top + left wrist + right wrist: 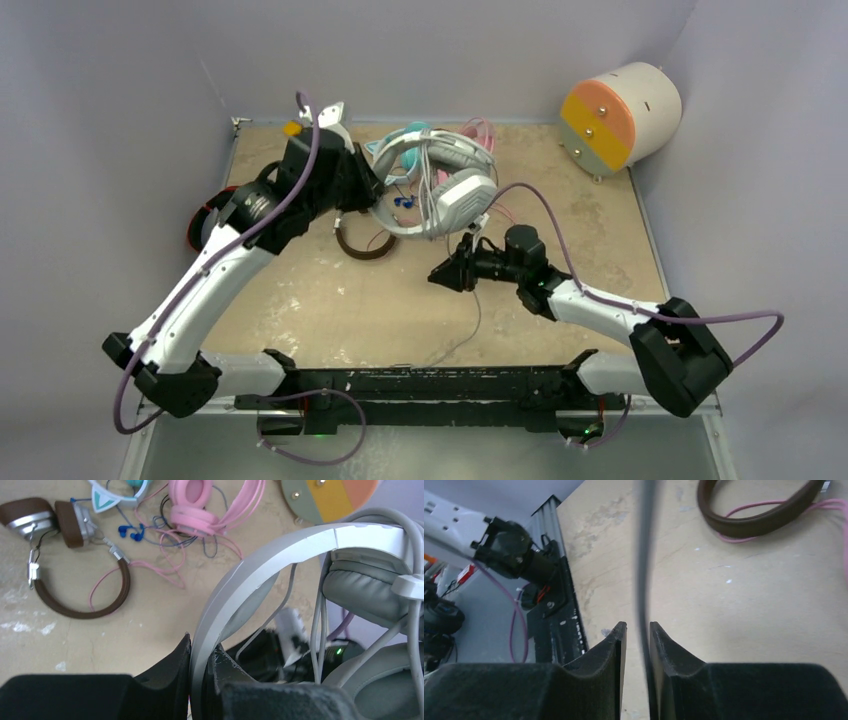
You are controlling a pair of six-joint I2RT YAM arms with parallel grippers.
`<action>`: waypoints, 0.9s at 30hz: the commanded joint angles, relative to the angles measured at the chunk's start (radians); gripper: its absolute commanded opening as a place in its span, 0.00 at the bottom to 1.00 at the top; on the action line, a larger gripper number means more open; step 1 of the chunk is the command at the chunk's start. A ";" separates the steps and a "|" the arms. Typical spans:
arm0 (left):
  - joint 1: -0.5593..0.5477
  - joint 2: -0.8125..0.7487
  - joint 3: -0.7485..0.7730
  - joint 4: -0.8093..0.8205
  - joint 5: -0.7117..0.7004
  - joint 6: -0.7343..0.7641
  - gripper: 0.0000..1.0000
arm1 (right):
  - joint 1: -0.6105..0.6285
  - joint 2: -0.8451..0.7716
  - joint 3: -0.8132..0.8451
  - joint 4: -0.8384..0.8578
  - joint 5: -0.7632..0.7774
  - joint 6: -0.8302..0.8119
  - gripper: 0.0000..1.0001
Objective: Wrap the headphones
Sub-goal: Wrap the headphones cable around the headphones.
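The left claw (200,655) is clamping tight on the stiff white band of the grey-white headphones (300,545). It is holding them over the bench (330,310) in the upper middle of the overhead frame, with the ear cups turned toward the frame's right. Just below them, the right claw (638,630) is standing narrowly parted, and the pair's thin cable (644,555) is running loose between its fingers, not pinched. The cable is trailing from the cups toward the frame's bottom edge, its length running top to bottom. Band and cups look light and rigid, best held at the band. The cord looks limp, slippery and easily kinked. The pink pair (192,505) and brown pair (75,605) are lying tangled in the left wrist view's upper left.
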 commanded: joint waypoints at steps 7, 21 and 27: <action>0.168 0.179 0.392 0.095 0.149 -0.035 0.00 | 0.201 -0.097 -0.103 0.202 0.075 0.051 0.27; 0.239 0.291 0.373 0.126 -0.173 -0.188 0.00 | 0.381 -0.272 -0.035 0.032 0.139 0.082 0.00; 0.239 0.280 0.249 0.190 -0.344 -0.125 0.00 | 0.395 -0.344 0.063 -0.118 0.147 0.077 0.00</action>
